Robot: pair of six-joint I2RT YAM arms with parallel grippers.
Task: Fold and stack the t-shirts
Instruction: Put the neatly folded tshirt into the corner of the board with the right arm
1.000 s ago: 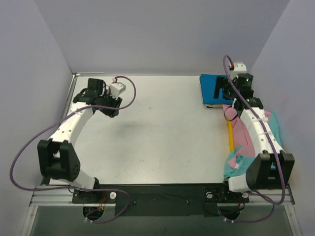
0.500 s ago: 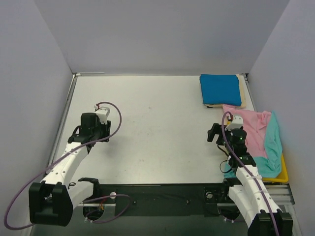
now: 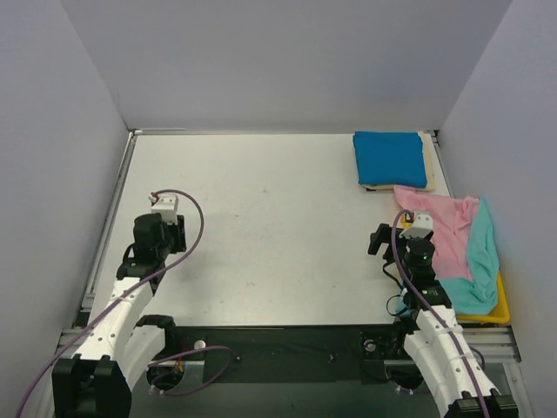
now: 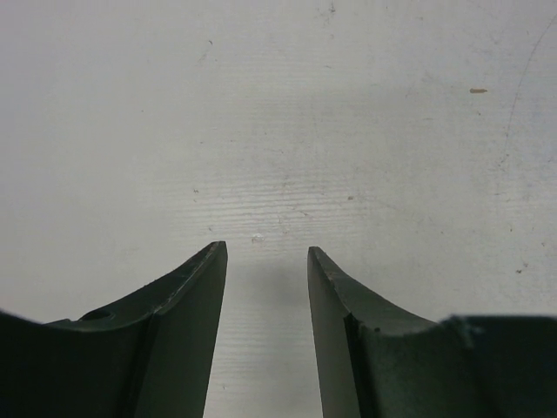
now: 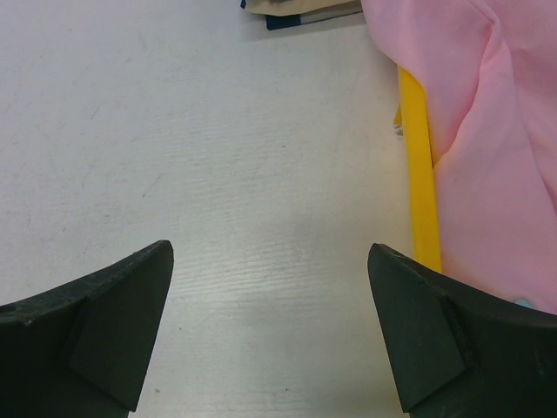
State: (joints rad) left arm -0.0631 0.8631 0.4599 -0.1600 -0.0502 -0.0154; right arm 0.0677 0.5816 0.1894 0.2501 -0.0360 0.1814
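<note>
A folded bright blue t-shirt [image 3: 390, 158] lies on a folded beige t-shirt [image 3: 428, 167] at the far right of the table. The stack's near edge shows at the top of the right wrist view [image 5: 300, 10]. A pink t-shirt [image 3: 448, 233] and a teal t-shirt [image 3: 484, 259] lie crumpled over a yellow tray [image 3: 487, 315] at the right edge. The pink cloth [image 5: 487, 131] fills the right of the right wrist view. My right gripper [image 3: 383, 240] [image 5: 270, 254] is wide open and empty over bare table, just left of the tray. My left gripper [image 3: 165, 237] [image 4: 265, 252] is open and empty at the near left.
The tray's yellow rim [image 5: 420, 174] runs beside the pink shirt. Grey walls enclose the table on the left, back and right. A black strip [image 3: 278, 340] with the arm bases runs along the near edge.
Both arms have drawn back toward the near edge. The right gripper has left the blue stack and come down beside the pink shirt. The left gripper has moved a little nearer on the left side.
</note>
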